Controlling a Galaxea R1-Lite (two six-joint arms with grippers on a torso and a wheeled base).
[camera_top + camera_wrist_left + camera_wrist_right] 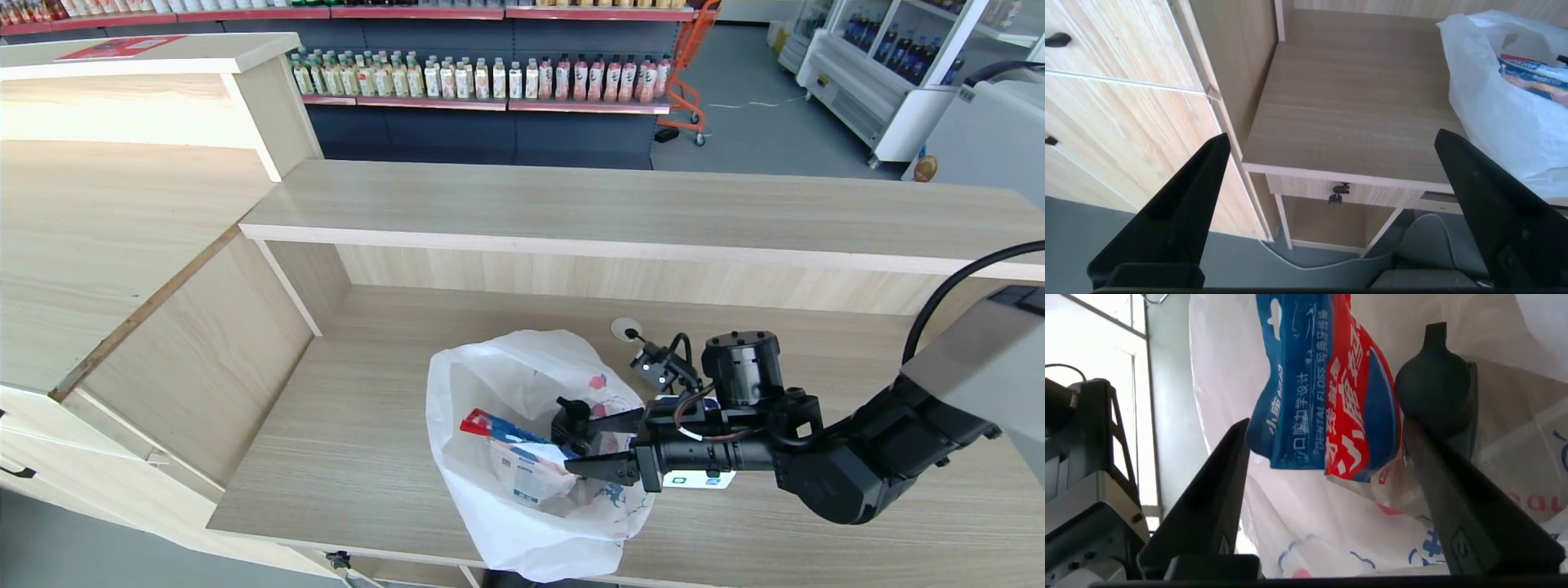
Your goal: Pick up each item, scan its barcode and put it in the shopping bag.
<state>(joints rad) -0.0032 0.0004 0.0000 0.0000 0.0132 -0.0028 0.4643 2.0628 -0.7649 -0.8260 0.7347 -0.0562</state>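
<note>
Sideways, right gripper (598,445) level at shopping bag (522,531) mouth, jaws parted, left gripper (1331,204) also spread wide.

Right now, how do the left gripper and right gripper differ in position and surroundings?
The left gripper hangs off the counter's front edge, away from the shopping bag; the right gripper is at the bag's mouth. The left gripper faces bare counter; the right gripper faces a blue and red pack in the bag. Both are open and hold nothing.
</note>
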